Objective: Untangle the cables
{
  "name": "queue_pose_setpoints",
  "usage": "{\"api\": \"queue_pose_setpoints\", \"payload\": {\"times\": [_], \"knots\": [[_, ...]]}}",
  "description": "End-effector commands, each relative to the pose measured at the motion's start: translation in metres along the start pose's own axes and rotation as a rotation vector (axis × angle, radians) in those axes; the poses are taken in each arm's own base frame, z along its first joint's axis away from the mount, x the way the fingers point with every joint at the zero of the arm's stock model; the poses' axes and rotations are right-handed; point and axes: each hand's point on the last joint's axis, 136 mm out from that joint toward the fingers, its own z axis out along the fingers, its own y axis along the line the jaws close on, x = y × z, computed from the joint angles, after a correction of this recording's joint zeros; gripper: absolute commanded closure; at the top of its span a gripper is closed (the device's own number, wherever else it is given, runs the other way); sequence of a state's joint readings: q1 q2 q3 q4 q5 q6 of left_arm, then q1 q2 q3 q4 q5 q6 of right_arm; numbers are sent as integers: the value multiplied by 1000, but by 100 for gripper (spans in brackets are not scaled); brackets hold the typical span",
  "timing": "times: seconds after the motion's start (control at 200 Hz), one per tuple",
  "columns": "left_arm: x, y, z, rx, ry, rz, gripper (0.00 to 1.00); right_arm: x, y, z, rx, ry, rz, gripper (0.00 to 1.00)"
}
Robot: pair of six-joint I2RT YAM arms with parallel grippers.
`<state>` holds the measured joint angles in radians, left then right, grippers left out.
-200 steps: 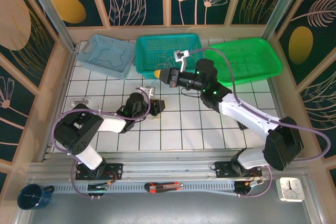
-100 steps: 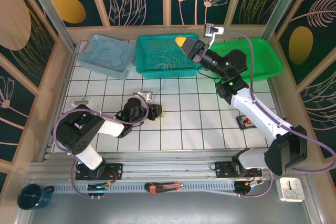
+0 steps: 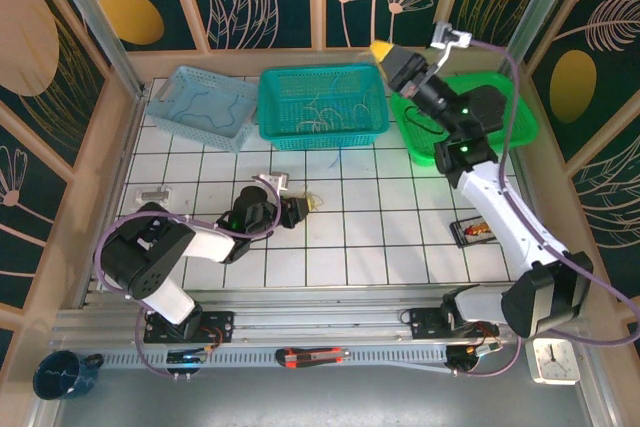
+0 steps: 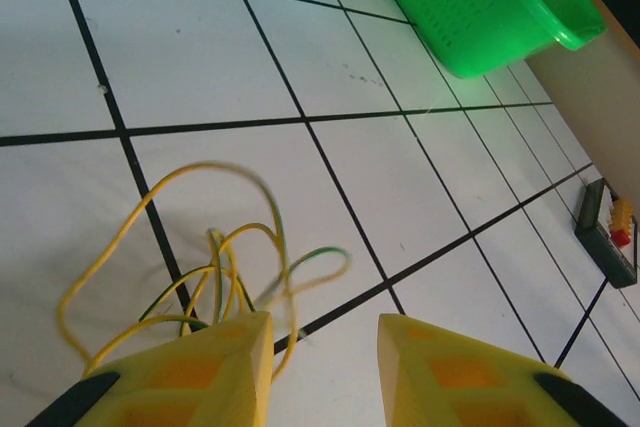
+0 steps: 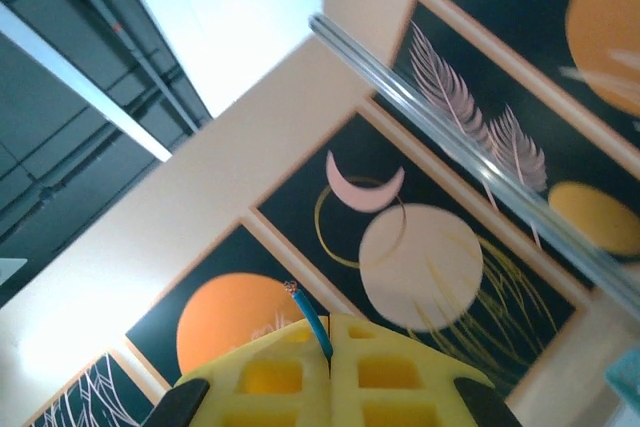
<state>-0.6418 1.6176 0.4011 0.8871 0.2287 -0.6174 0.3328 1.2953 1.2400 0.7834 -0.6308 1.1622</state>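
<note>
Near edge, off the tiles: cutter [image 3: 312, 355], mug [image 3: 58, 375], clock [image 3: 552, 359], none in play.

Left gripper [image 4: 325, 327] lay low on the worktop, left of centre. Pincer spread, bare tile visible between the fingers. Yellow cables [image 4: 222, 272] were loosely looped on the tile just ahead, with one green strand among them. The strands ran in at the inner edge of the left finger; could not tell whether they touched it. Judged the arm was posted there to pin or guard the tangle while the other arm drew a strand away.

Toward the right edge, a small dark device [image 3: 472, 232] sat on the tiles, well apart from the tangle.

Far edge: blue basket [image 3: 205, 75] at the left, teal basket [image 3: 320, 75] in the middle with whitish strands inside, green basket [image 3: 525, 122] at the right. Likely one basket per colour.

Right gripper [image 5: 330, 327] was raised high by the teal basket's far right corner. Pincer pressed together on a blue cable [image 5: 310, 322], its bare tip poking out above the fingers. The height probably served to lift the strand's tail clear.

Change: a second before, the right arm was already high at the teal basket's near edge; half a second before, it was over that basket; now by its far right corner. Its swing uncovered the dark device. Left gripper barely shifted.
</note>
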Motion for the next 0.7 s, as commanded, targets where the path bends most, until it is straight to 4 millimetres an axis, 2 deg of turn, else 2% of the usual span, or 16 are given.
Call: {"api": "queue_pose_setpoints", "payload": {"times": [0.0, 0.12, 0.25, 0.35, 0.46, 0.696], "knots": [[10, 0, 1, 24, 12, -17, 68, -31, 67, 3, -140, -32, -119, 100], [16, 4, 4, 23, 22, -36, 69, -44, 84, 8, -163, -42, -153, 100], [16, 1, 3, 34, 22, -44, 67, -42, 77, 10, -149, -25, -151, 100], [8, -5, -2, 41, 9, -41, 62, -35, 60, 7, -116, -18, -135, 100], [-5, -15, -11, 37, -5, -25, 49, -25, 39, 0, -71, -10, -118, 100], [-26, -33, -47, 24, -39, 29, 22, 14, -30, -20, 99, 64, -77, 100]]}}
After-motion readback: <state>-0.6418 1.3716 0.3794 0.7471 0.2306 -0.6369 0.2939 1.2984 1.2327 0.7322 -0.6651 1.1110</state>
